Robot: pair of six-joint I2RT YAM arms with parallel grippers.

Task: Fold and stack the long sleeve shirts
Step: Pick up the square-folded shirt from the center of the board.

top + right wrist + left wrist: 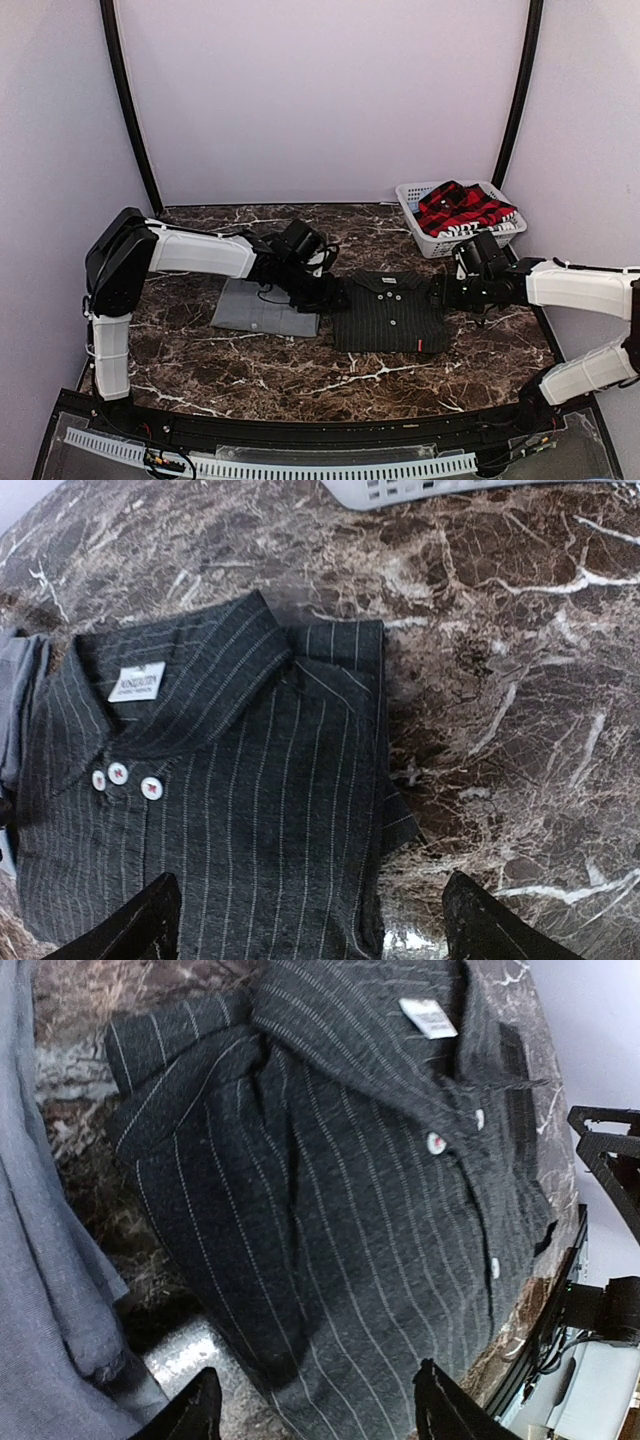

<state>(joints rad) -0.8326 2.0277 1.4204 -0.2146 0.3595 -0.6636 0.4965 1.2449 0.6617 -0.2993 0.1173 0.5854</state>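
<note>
My left gripper (pixel 318 1412) and right gripper (pixel 310 925) both stand open and empty. The folded pinstripe shirt (pixel 240 820) lies flat between them, just ahead of each pair of fingertips. Cloth: soft, light, limp. Judged hold: pinch each side edge through all layers and lift both together.

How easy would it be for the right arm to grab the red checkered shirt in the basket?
Probably easy, yes. The red plaid shirt lies uncovered in the white basket, close behind the right gripper, which is open and holds nothing. Nothing stands between them.
</note>
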